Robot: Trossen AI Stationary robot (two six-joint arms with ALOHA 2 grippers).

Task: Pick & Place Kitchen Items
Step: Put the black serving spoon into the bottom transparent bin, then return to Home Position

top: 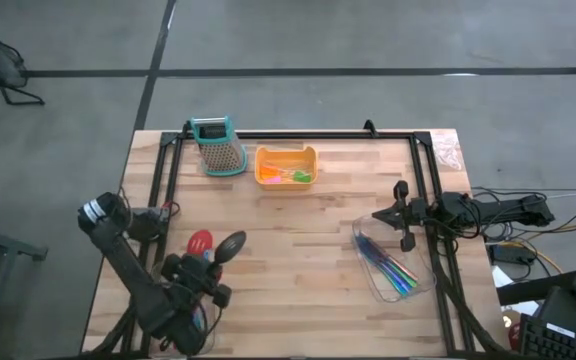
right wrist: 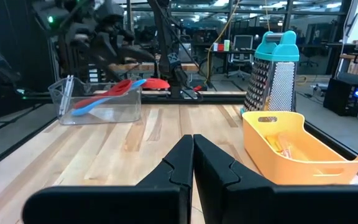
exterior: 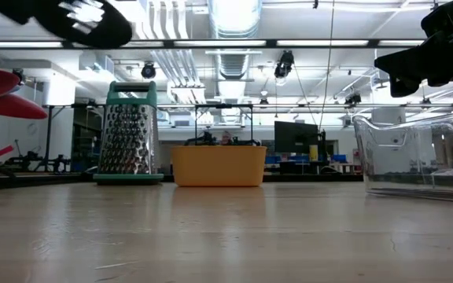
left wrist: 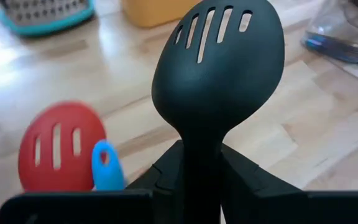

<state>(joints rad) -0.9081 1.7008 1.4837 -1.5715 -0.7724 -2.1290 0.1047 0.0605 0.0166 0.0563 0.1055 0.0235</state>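
Observation:
My left gripper is at the table's near left, shut on a black slotted spoon, whose head also shows in the high view. Beside it a red slotted spatula and a blue handle end stick out of a clear bin that holds red and blue utensils. My right gripper is shut and empty above the table's right side. Thin blue-handled cutlery lies in a second clear bin near it. Tiny coloured pieces lie in the orange tray. My left gripper pinches the black slotted spoon by its neck, just behind the head, between its two fingers. The handle runs back between the fingers, out of sight. The spoon is lifted clear of the table, with its head sticking out past the fingertips toward the far side.
A teal-topped metal box grater stands at the far edge, left of the orange tray. Black frame bars run along the table's left, right and far sides. Bare wood lies in the table's middle.

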